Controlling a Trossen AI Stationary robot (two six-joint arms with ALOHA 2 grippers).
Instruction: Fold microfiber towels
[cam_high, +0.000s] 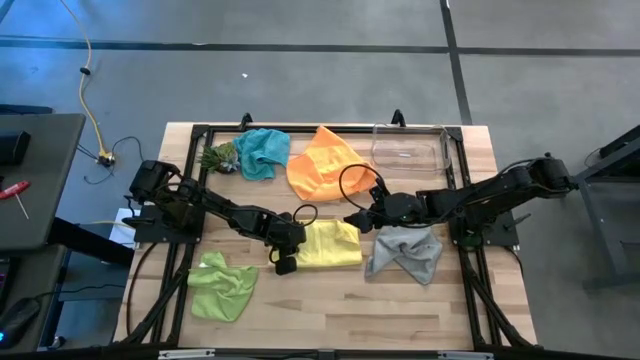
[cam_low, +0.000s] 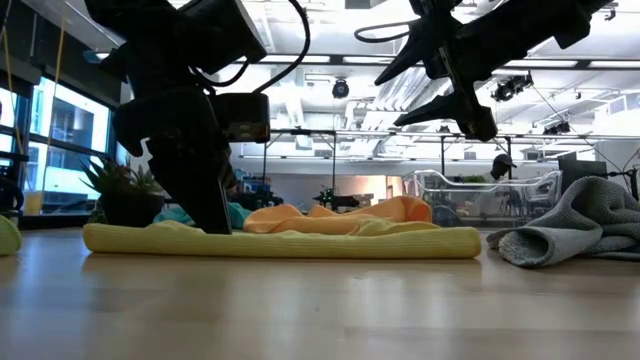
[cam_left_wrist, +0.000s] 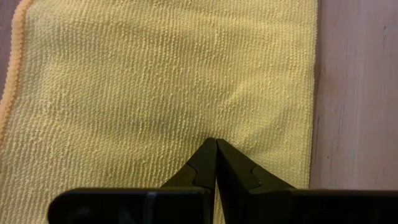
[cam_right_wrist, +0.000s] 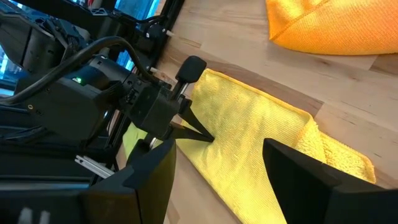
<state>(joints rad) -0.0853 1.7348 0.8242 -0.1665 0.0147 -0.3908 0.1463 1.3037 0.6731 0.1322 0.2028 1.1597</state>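
Note:
A yellow towel (cam_high: 332, 245) lies folded flat on the table's middle. My left gripper (cam_left_wrist: 216, 143) is shut, with its tips down on the towel's left part. My right gripper (cam_high: 358, 218) hangs open in the air above the towel's far right corner, touching nothing; in the low view it (cam_low: 452, 75) is well above the cloth. A teal towel (cam_high: 262, 152) and an orange towel (cam_high: 322, 162) lie crumpled at the back. A grey towel (cam_high: 405, 252) is bunched at the right, and a lime green towel (cam_high: 222, 285) at the near left. My left gripper presses its shut fingertips (cam_right_wrist: 205, 137) down on the yellow towel's top face (cam_left_wrist: 217, 124), a little in from its left edge. The fingers slant down from the table's left. The towel lies flat on the table under them.
A clear plastic bin (cam_high: 412, 148) stands at the back right. A small green spiky plant (cam_high: 218, 157) sits at the back left beside the teal towel. Bare wood shows along the table's near edge (cam_high: 330, 310), between the lime green and grey towels.

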